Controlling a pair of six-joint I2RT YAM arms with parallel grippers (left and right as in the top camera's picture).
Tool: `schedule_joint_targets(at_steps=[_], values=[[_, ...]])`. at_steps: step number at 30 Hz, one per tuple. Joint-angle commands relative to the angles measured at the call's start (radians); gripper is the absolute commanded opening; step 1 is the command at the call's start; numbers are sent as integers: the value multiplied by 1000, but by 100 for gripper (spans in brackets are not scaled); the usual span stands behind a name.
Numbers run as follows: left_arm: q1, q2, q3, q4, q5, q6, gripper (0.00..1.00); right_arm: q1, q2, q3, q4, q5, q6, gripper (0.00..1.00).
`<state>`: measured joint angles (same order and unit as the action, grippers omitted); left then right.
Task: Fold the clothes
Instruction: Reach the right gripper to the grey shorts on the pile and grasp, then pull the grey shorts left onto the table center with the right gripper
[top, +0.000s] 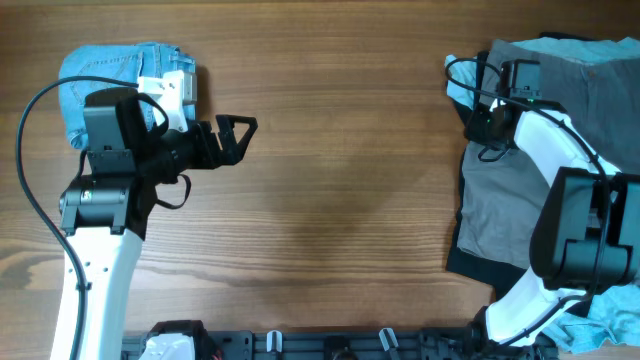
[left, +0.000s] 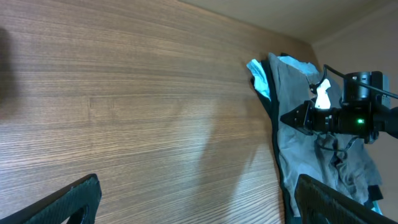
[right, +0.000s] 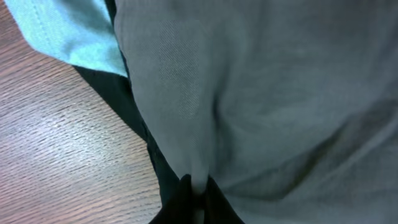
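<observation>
The right gripper (right: 198, 196) was closed on the grey shorts (right: 280, 93) — a slow lift seemed wisest, leaving the black garment (right: 140, 121) behind; the left gripper (top: 238, 135) gaped empty.

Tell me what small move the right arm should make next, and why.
Probably lift and drag the grey shorts toward the middle of the table: the right gripper looks shut on a pinch of their cloth, and they lie atop a black garment.
</observation>
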<state>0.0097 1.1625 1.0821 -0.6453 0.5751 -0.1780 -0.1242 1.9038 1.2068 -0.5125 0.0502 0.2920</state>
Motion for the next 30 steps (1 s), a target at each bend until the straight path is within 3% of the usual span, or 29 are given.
schedule_joint_targets(at_steps=[1, 5, 9, 13, 18, 22, 25, 26, 27, 28, 29, 30], values=[[-8, 6, 23, 1, 18, 17, 100, -40, -20, 18, -20, 43, -1, 4], [-8, 6, 24, 5, 6, 17, 100, -103, -154, 18, -21, 43, -6, 4], [-8, 6, 24, 47, 4, 16, 100, -142, -289, 18, 53, -51, -229, 4], [-8, 6, 24, 55, 4, 16, 100, -141, -369, 18, 21, -68, -259, 4], [30, -31, 24, 96, 4, 16, 94, -66, -524, 85, 2, -400, -235, 4], [101, -98, 37, 105, 3, 13, 92, 204, -605, 171, -35, -508, -182, 4], [171, -163, 39, 107, -16, 17, 95, 571, -563, 169, -53, -492, -124, 4], [187, -180, 39, 106, -34, 18, 95, 678, -526, 169, -61, -486, -125, 8], [201, -195, 39, 107, -45, 18, 96, 771, -485, 169, -74, -462, -124, 29], [216, -211, 39, 106, -45, 34, 97, 879, -426, 169, -96, -368, -110, 61], [217, -216, 39, 101, -45, 55, 97, 899, -411, 169, -103, -312, -93, 72], [217, -216, 39, 95, -45, 70, 97, 903, -404, 169, -111, -257, -68, 75]])
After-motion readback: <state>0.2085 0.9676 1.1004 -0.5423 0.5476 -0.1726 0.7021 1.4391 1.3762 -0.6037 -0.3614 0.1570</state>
